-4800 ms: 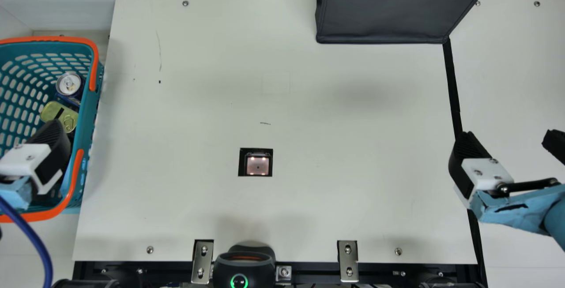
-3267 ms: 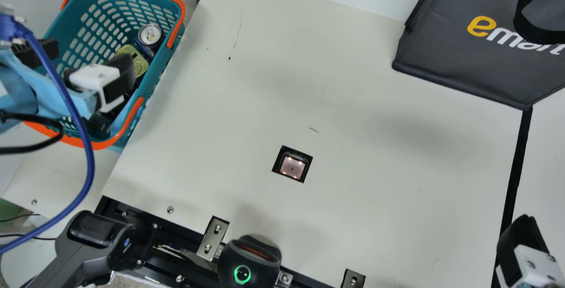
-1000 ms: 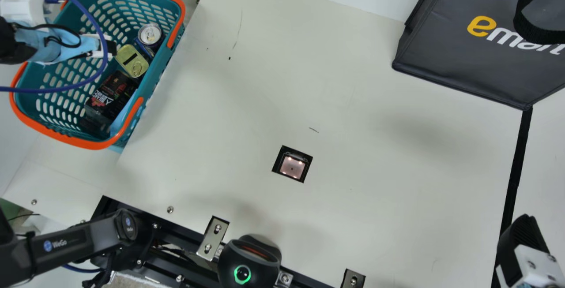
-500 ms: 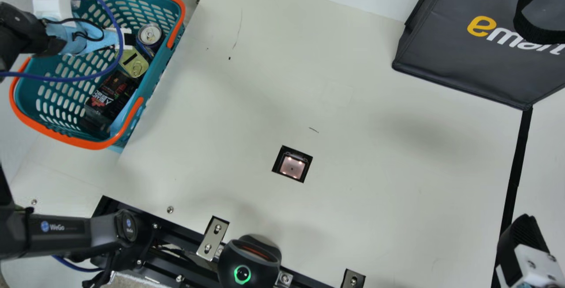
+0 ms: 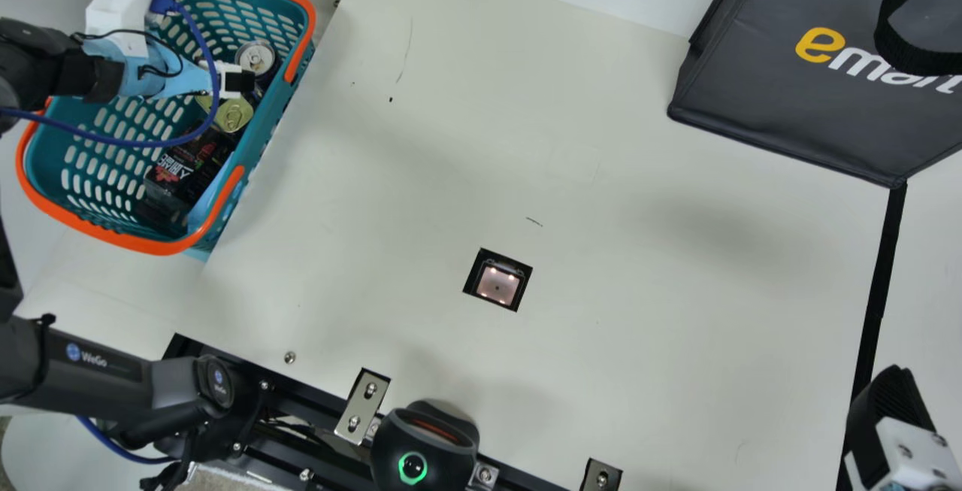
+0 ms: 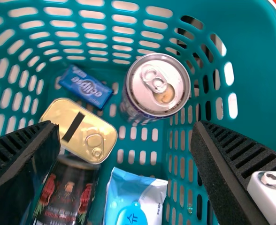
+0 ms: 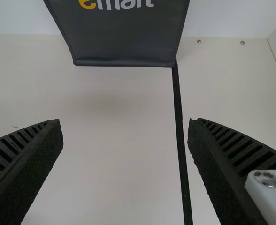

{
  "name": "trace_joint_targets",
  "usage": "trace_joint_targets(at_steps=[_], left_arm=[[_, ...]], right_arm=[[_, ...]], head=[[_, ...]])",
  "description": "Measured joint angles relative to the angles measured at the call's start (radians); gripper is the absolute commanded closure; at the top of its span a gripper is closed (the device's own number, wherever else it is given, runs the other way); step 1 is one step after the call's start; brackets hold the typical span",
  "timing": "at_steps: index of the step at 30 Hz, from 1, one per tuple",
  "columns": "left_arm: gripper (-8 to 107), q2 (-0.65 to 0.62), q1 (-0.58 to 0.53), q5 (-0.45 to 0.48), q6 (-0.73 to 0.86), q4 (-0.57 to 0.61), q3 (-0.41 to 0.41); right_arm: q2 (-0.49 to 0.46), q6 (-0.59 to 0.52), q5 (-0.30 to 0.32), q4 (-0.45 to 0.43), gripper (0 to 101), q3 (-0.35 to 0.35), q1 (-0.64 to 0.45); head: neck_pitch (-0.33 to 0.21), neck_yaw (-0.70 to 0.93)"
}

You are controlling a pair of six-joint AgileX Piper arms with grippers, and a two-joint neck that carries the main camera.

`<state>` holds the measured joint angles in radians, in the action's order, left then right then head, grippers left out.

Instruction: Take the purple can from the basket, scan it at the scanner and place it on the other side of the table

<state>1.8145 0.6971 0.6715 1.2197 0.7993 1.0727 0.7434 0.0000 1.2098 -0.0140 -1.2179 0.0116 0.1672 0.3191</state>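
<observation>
My left claw [image 5: 239, 83] hung over the basket [image 5: 259, 134], the can [image 5: 255, 56] and a gold tin [image 5: 234, 115] near it; the scanner [image 5: 497, 286] lay well apart, between it and my right claw [image 5: 890, 410].

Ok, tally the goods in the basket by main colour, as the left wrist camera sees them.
Purple: 1, the can
Gold: 1, the tin
Black: 1, the pack with red figures
Blue: 2, the small box and the blue-and-white pouch
Total: 5
</observation>
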Motion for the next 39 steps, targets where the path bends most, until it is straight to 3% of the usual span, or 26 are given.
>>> trace_joint_targets(at_steps=[22, 37, 39], left_arm=[[9, 0.154, 0.045, 0.077, 0.587, 0.263, 0.026], [9, 0.274, 0.025, 0.087, 0.794, 0.414, 0.061], [22, 0.283, 0.021, 0.087, 0.801, 0.429, 0.063]], right_arm=[[0.000, 0.000, 0.001, 0.000, 6, 0.000, 0.000], [0.000, 0.000, 0.001, 0.000, 6, 0.000, 0.000], [0.000, 0.000, 0.001, 0.000, 6, 0.000, 0.000]], head=[[0.000, 0.000], [0.000, 0.000], [0.000, 0.000]])
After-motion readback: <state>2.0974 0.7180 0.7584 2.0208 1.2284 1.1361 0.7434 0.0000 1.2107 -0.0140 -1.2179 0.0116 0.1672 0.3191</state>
